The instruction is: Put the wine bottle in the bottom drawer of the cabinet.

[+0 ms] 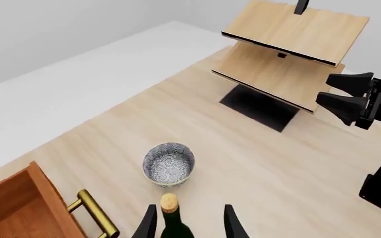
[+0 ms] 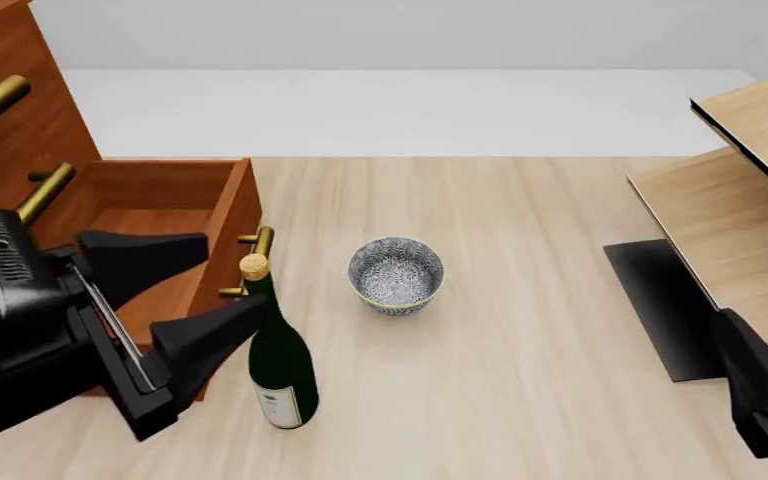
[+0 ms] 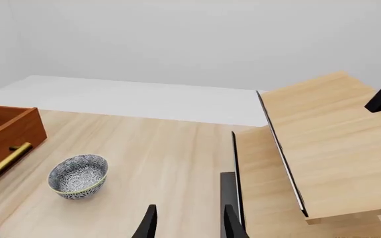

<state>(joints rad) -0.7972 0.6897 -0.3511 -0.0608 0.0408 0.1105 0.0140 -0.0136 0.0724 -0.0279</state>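
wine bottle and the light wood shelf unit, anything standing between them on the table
Only the patterned bowl, a little farther back than the wine bottle; the rest of the tabletop toward the shelf unit is bare. The front view shows it.

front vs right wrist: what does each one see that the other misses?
Only front: the left gripper open beside the upright wine bottle, the bottle whole, and the cabinet above the open bottom drawer.
Only right wrist: the shelf unit's top board.
Both: the right gripper, open and holding nothing, the patterned bowl, the drawer's brass handle, the pale shelf unit, the table.
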